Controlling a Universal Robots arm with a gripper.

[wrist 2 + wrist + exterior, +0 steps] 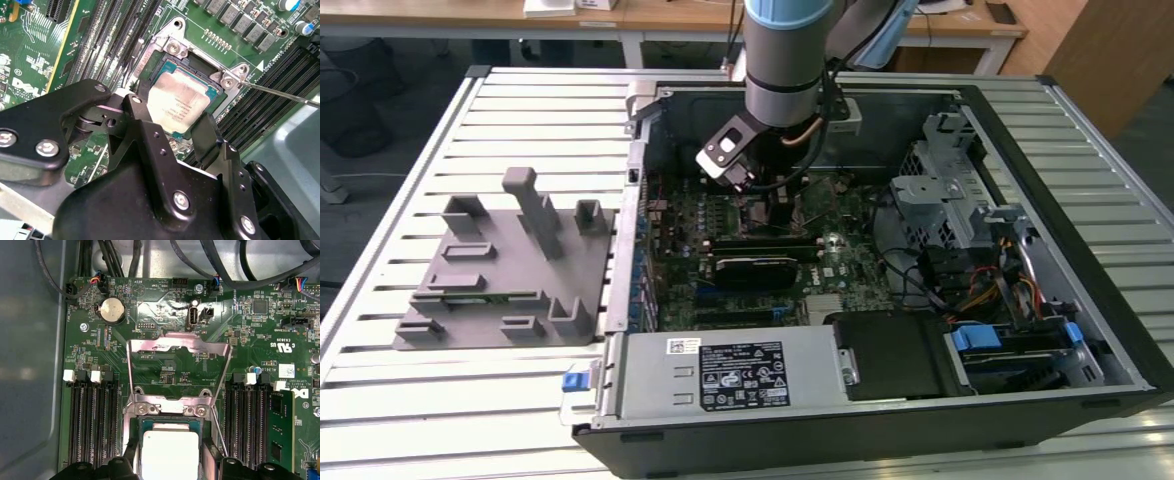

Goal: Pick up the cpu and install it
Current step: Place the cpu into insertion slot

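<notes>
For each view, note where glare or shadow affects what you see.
Second wrist view: glare whitens the cpu; first wrist view: the cpu looks washed pale and the raised load plate gleams; exterior view: the computer case interior sits dim.

Lab: slatted metal bench (520,110), opened computer case (854,440), wooden desks (680,15)

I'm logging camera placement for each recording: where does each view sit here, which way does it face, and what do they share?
Exterior view: off the arm, high up, looking down into the open computer case on the slatted table; the arm reaches in.
Second wrist view: on the arm, looking obliquely past the black gripper at the cpu at the socket.
First wrist view: on the arm, looking straight down on the motherboard; the gripper flanks the cpu.
Shared: both wrist views show cpu, socket and gripper.
</notes>
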